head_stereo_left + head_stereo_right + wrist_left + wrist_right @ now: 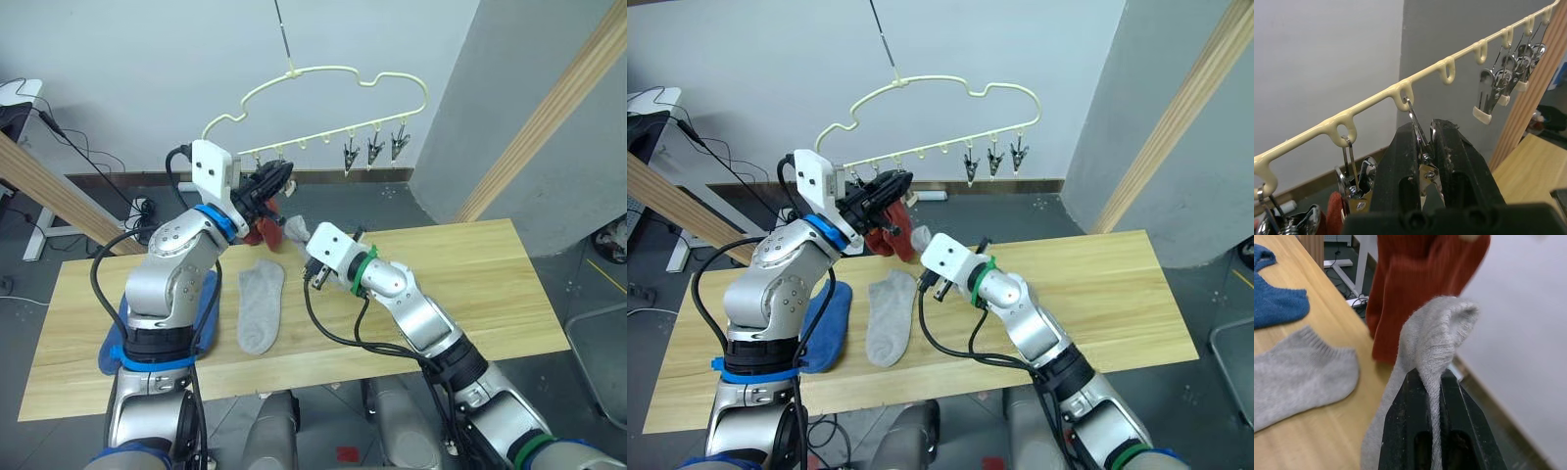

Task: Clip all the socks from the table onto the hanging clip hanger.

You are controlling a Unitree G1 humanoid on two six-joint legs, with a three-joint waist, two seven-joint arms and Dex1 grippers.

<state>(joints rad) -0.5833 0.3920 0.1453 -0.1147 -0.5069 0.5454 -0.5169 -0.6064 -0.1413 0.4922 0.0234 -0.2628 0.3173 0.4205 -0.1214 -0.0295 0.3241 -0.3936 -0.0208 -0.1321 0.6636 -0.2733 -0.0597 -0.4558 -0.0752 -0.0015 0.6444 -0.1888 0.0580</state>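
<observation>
The left claw is raised to the yellow clip hanger, its two fingers pinched on one silver clip hanging from the lower rail, apparently squeezing it to spread its mouth. The right claw is closed on a grey sock, gripping a fold near one end so the rest droops limp below. It hangs above the back edge of the counter, just beside a red sock already dangling from the hanger.

A second grey sock lies flat on the counter, with a blue sock beside it.

The knit is light, soft and floppy; it probably needs holding close to the cuff edge, so a short stiffened fold can be fed into the clip.
</observation>
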